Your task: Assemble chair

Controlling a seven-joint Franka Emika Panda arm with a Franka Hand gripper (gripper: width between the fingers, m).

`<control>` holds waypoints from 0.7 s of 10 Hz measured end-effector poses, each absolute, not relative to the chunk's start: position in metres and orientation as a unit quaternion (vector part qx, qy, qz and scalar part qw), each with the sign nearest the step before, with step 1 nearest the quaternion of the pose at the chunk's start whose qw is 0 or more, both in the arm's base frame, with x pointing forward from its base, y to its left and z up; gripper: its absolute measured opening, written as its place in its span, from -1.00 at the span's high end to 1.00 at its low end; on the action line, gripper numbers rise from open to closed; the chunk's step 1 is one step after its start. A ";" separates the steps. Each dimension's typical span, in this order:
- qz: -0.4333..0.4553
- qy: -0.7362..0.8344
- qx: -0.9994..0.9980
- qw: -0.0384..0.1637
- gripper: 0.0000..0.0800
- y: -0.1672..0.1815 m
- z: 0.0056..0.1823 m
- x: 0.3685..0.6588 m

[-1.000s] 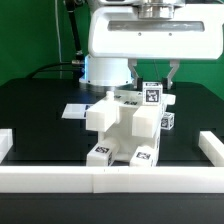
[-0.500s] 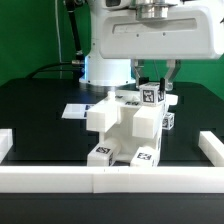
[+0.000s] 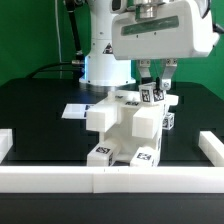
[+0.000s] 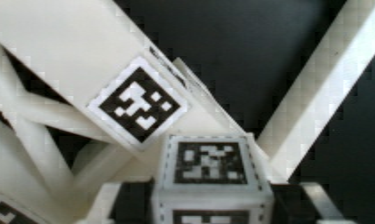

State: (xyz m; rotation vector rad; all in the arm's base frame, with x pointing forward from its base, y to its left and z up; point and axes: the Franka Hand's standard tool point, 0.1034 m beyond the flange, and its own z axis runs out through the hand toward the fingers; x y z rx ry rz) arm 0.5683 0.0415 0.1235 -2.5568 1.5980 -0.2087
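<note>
The end effector (image 3: 154,91) is clamped on a small matte-white tagged plastic post (image 3: 152,97), just above the chunky white half-built chair (image 3: 122,126) on the black counter (image 3: 40,100).

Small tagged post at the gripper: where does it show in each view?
Exterior view: the tagged post is at the top of the chair, toward the exterior view's right, between the fingers of the gripper.
Wrist view: the tagged post is close to the camera, tag facing it.
Shared landmark: the black table.
</note>
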 end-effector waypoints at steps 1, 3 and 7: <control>-0.069 0.527 -0.845 0.060 0.28 0.042 0.123 0.568; -0.069 0.502 -0.860 0.056 -0.21 0.042 0.123 0.568; -0.079 0.321 -0.943 0.035 -0.61 0.045 0.124 0.571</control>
